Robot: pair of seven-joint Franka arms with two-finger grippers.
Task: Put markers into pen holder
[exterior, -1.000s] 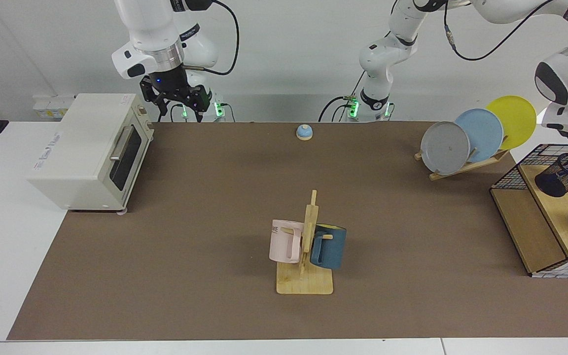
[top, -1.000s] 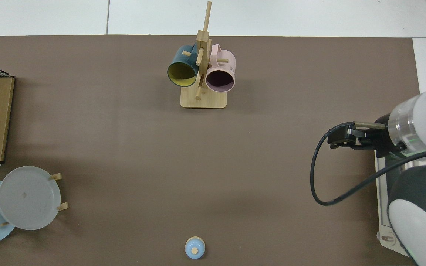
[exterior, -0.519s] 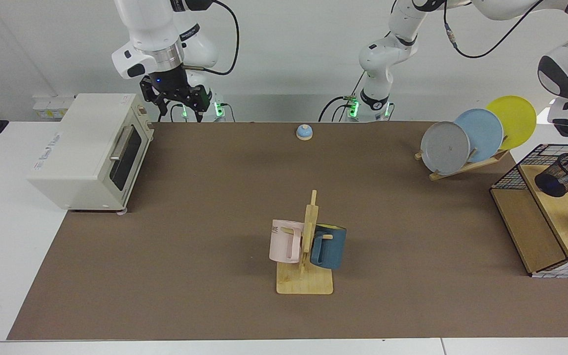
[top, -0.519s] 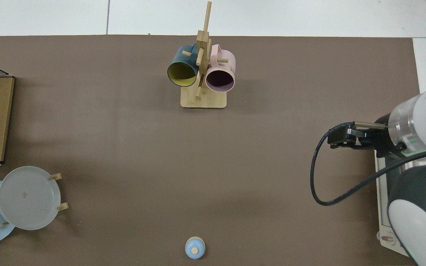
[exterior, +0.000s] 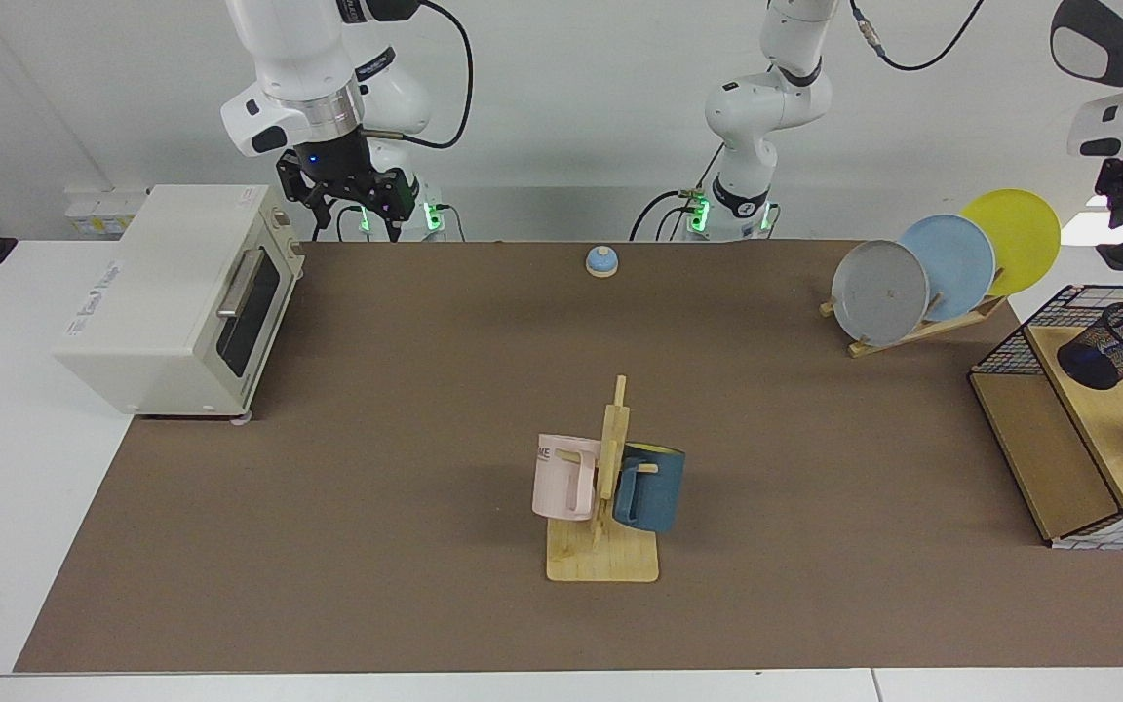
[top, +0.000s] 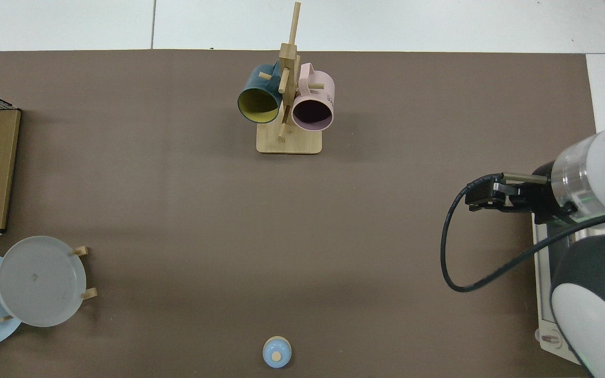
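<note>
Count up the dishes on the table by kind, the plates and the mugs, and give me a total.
Plates: 3, grey, blue, yellow, all on the wooden rack.
Mugs: 2, pink and dark blue, both hung on the mug tree.
Total: 5

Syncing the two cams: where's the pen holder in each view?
Facing view: the pen holder is at the far right edge, tilted, on the wooden shelf inside the wire basket.
Top view: not in it; only the shelf's end shows at the left edge.
Shared landmark: the mug rack, mid-table in both.
</note>
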